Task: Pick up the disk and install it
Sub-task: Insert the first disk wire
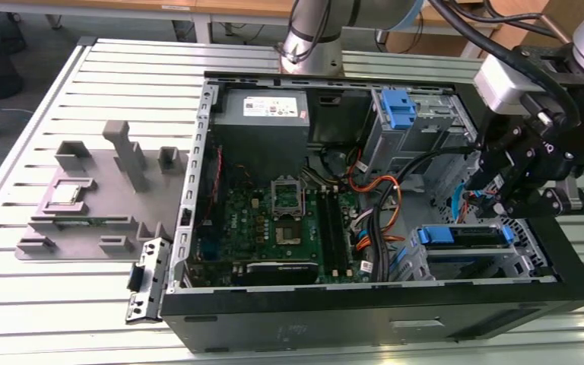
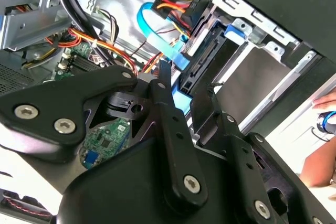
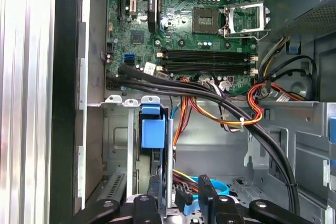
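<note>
Disk [image 1: 459, 236] sits on edge in the metal drive cage [image 1: 535, 255], in the case corner near the exterior view's right. Its blue carrier end [image 3: 152, 132] is level with the cage rim in the first wrist view. Cage walls are tight on both sides of it, so the only open side is up.

Hand [image 1: 515, 209] hangs just above the cage and is not touching the disk. Its fingers [image 3: 207, 190] are parted by a narrow gap with nothing clamped between them.

Blue data cable [image 2: 152, 27] and orange-yellow power wires [image 3: 226, 121] run under the hand, so room there is cramped. Black cable bundle [image 3: 173, 85] crosses between cage and motherboard [image 1: 282, 220]. Black case wall [image 1: 576, 274] is close beside the hand.

Upright blue bracket [image 1: 398, 106] and power supply [image 1: 271, 114] are well apart, at the far end of the case. Grey fixture [image 1: 99, 198] lies on the slatted surface [image 1: 69, 304], outside the case.
</note>
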Tool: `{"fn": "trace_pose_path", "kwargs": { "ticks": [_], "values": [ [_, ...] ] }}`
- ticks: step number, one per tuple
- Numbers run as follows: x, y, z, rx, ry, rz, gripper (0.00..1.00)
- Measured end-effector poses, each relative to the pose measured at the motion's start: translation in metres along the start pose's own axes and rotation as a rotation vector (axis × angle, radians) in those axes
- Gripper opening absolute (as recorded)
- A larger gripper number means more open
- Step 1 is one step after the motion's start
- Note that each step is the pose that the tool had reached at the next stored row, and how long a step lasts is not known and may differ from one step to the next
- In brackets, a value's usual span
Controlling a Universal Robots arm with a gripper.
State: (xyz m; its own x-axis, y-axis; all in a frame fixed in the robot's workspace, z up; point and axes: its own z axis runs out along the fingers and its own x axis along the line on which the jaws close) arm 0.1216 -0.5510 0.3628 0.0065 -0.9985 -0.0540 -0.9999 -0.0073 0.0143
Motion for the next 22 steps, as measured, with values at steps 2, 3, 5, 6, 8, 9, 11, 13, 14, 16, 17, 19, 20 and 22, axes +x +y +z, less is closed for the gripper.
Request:
{"fn": "trace_pose_path", "kwargs": {
  "ticks": [2, 3, 5, 6, 8, 9, 11, 13, 14, 16, 17, 19, 20, 22],
  "values": [
    [0.0000, -0.0028, -0.0001, 0.0000, 0.0001, 0.000, 0.42],
    [0.0000, -0.0043, 0.0000, 0.0000, 0.0000, 0.000, 0.42],
    [0.0000, -0.0073, -0.0001, 0.0000, 0.0000, 0.000, 0.42],
    [0.0000, -0.0088, 0.0000, 0.0000, -0.0001, 0.000, 0.42],
    [0.0000, -0.0109, 0.0000, 0.0000, -0.0002, 0.000, 0.42],
    [0.0000, -0.0110, 0.0000, 0.0000, -0.0002, 0.000, 0.42],
    [0.0001, -0.0110, 0.0009, 0.0000, -0.0003, 0.000, 0.42],
    [0.0002, -0.0111, 0.0029, 0.0000, -0.0002, 0.000, 0.42],
    [0.0002, -0.0111, 0.0040, 0.0000, 0.0002, 0.000, 0.42],
    [0.0003, -0.0111, 0.0046, 0.0000, 0.0005, 0.000, 0.42],
    [0.0003, -0.0111, 0.0045, 0.0000, 0.0006, 0.000, 0.42],
    [0.0003, -0.0111, 0.0048, 0.0000, 0.0003, 0.000, 0.42],
    [0.0003, -0.0111, 0.0048, 0.0000, 0.0003, 0.000, 0.42],
    [0.0006, -0.0111, 0.0052, 0.0000, 0.0000, 0.000, 0.42]
  ]
}}
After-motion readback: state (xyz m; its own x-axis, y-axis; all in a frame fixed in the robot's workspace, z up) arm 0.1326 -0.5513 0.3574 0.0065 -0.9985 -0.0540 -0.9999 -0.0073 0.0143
